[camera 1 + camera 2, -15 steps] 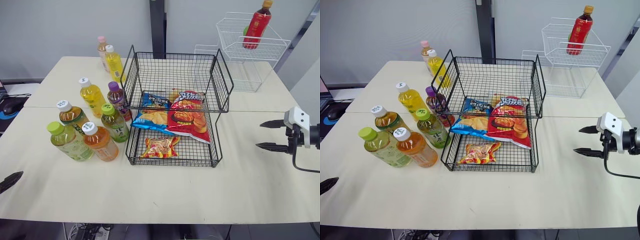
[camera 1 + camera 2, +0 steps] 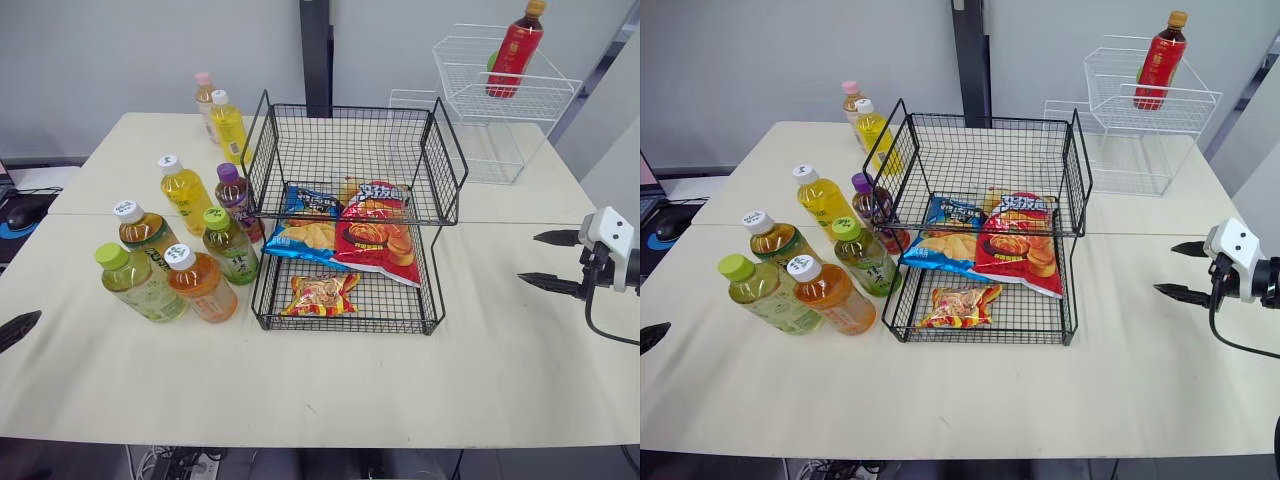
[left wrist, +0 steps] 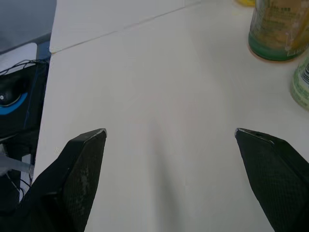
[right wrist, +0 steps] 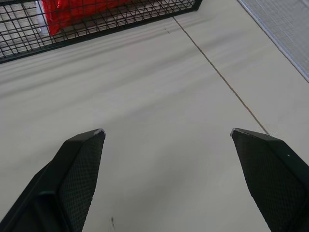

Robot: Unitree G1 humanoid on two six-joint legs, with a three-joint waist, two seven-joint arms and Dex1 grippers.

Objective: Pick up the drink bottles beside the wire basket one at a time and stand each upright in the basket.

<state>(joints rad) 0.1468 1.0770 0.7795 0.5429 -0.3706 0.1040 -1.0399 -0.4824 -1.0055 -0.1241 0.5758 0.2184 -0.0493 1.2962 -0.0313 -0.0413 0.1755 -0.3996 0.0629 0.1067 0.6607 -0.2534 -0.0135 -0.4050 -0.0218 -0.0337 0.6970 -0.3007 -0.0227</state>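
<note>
Reaching comes first: drink bottles (image 2: pixel 200 288) stand clustered on the worktop (image 2: pixel 330 390) ahead of the left hand (image 3: pixel 169 131), which is wide open and empty. Wire basket (image 2: pixel 350 150) lies between them and the right hand (image 2: pixel 530 258), also spread and empty. Next the left hand should advance onto what seems the nearest bottle (image 2: pixel 135 285).
</note>
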